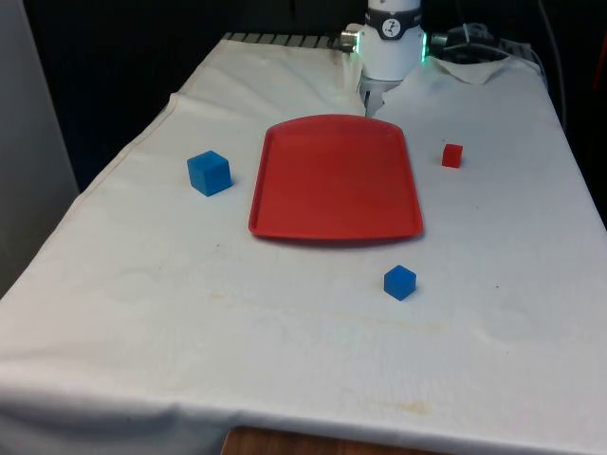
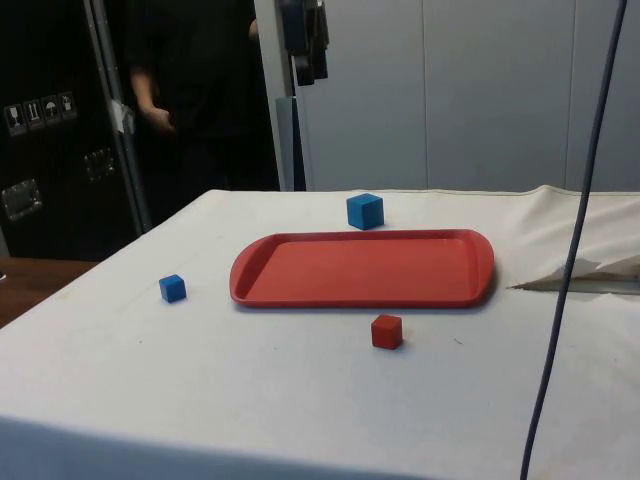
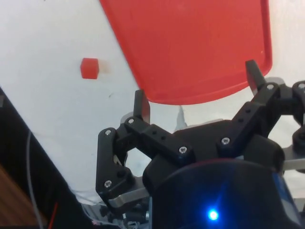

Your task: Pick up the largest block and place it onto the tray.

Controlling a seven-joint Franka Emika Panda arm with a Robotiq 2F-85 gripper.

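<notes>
The large blue block [image 1: 209,172] sits near the table's edge, left of your red tray [image 1: 335,178]; small blue block [image 1: 399,282] and red block [image 1: 451,155] lie clear. Your gripper [image 3: 198,90] hangs spread wide, holding nothing, over the tray's far rim.

A small blue block [image 1: 399,282] and a smaller red block [image 1: 452,155] lie on the white-clothed worktop [image 1: 285,351]; a person [image 2: 190,90] stands beyond its edge.
</notes>
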